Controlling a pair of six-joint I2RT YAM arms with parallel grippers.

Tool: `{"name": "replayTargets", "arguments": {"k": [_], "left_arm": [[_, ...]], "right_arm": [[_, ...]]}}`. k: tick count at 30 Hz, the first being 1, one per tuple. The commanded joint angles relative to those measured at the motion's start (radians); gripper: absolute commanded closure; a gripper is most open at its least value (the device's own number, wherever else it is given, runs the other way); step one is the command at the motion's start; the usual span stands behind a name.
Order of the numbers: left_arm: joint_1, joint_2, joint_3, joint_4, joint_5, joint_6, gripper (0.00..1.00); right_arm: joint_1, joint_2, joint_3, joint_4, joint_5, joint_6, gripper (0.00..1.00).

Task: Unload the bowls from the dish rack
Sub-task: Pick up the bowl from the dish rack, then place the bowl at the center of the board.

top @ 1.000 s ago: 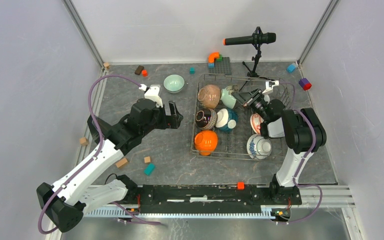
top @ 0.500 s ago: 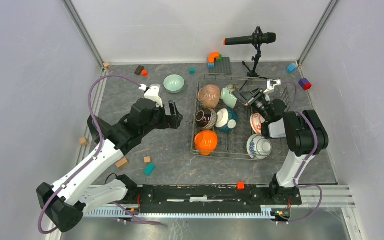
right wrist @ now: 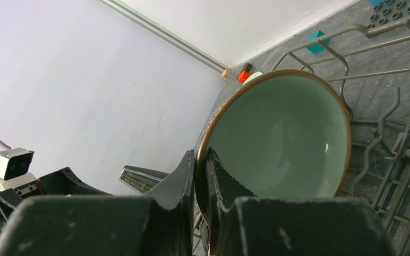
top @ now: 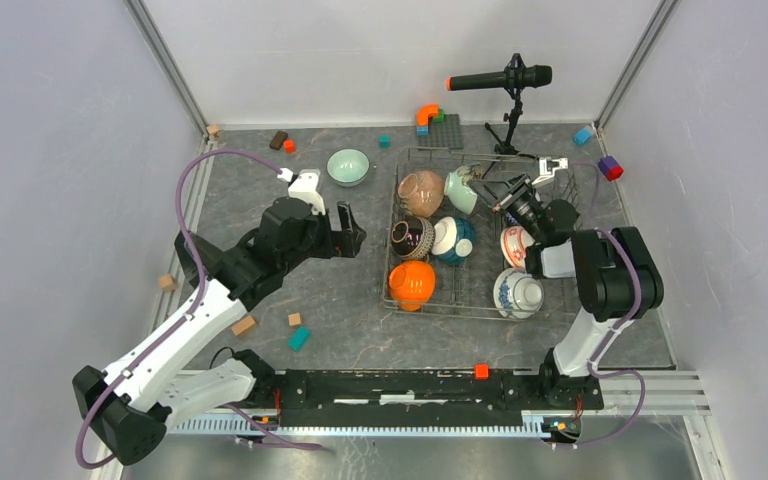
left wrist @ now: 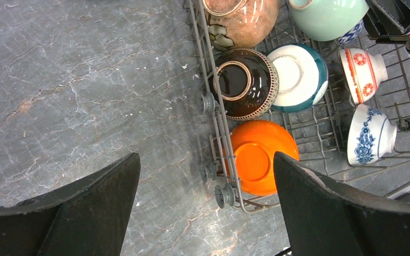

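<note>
1. Bench (top: 340,300): grey, stone-patterned surface that carries everything in the scene.
2. Dish rack (top: 460,312): grey wire frame on the right half of the bench, directly ahead of the right arm (top: 600,270). At least 7 bowls (top: 454,240) sit in it, tipped on their sides or mouth-down between the tines, as dishes are left to drain.
3. Left tool (left wrist: 205,156): jaws spread fully and holding nothing, it hovers over bare bench just beside the rack's left wall. It looks down on the orange bowl (left wrist: 256,160) in the near left corner, probably the piece it is best placed to take.
4. Right tool (right wrist: 200,160): closed on the pale green bowl (right wrist: 283,138) in the rack's far row, with 1 finger inside the wall and 1 outside. A rim pinch suits a thin-walled bowl lying on its side, where the body offers little other purchase. Whether the bowl is clear of the tines I cannot tell.
5. Lone bowl (top: 348,166): a similar green bowl, upright on the bench and apart from the rack's far left corner. It is judged already unloaded, so the task is at an early stage.
6. Toy blocks (top: 299,338): small coloured pieces scattered over the bench, no part of the task.
7. Writing: none is legible anywhere. The marks on the red-patterned bowl (left wrist: 363,72) and the blue-patterned bowl (left wrist: 371,136) are glaze decoration, not lettering.
</note>
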Motion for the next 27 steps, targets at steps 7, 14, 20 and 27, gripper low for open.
{"name": "replayTargets", "arguments": {"k": [7,14,20,27], "left_arm": [[-0.003,-0.042,-0.008,0.029,-0.025,0.013,0.00],[-0.003,-0.055,-0.007,0.028,-0.034,0.014,0.00],[-0.003,-0.061,-0.002,0.020,-0.051,0.014,0.00],[-0.003,-0.098,0.004,0.007,-0.115,0.011,0.00]], "right_arm": [[-0.006,-0.099,-0.008,0.076,0.004,-0.007,1.00],[0.000,-0.209,-0.031,0.015,0.005,-0.045,1.00],[0.053,-0.368,0.009,-0.193,0.006,-0.176,1.00],[0.187,-0.594,0.101,-0.594,0.067,-0.477,1.00]]}}
